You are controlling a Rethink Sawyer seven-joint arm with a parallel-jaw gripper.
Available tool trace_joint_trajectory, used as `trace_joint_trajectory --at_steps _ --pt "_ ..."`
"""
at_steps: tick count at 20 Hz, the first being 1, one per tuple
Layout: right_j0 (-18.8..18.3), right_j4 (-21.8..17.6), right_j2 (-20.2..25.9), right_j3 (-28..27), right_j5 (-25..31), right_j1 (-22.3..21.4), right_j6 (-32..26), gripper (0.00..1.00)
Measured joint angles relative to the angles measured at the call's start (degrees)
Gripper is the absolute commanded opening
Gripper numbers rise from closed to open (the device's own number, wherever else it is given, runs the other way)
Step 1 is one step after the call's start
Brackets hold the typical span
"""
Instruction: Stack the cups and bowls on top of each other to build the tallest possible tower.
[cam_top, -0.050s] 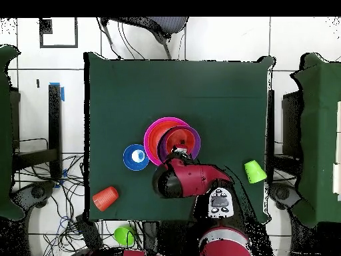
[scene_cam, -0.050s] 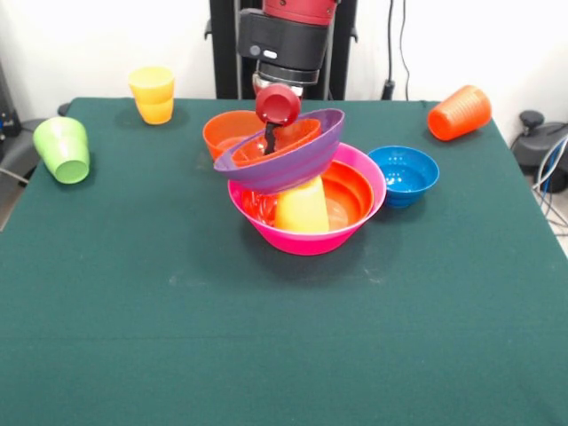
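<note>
On the left of the table, the green cup lies tipped over, and two yellow cups sit nested.

In the middle, the tower starts with the pink bowl. A yellow cup props the purple bowl up crooked, so it may slip. The end effector reaches into it; I cannot tell if it is gripping.

On the right sit the blue bowl and the orange cup.

From above, the arm hides part of the tower.

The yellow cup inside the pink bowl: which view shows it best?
The front view. There the yellow cup stands upside down in the orange bowl nested in the pink bowl, with the tilted purple bowl resting on it. In the overhead view the purple bowl and the arm hide the cup completely.
</note>
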Motion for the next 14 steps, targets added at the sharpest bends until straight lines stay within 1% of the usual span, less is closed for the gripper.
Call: trace_joint_trajectory --at_steps 3,7,14 --pt "0.6 0.6 0.0 0.1 1.6 -1.2 0.0 1.0" --pt "1.5 1.8 0.0 0.4 4.6 -4.6 0.0 1.0" --pt "1.9 2.0 0.0 0.5 5.9 -8.7 0.0 1.0"
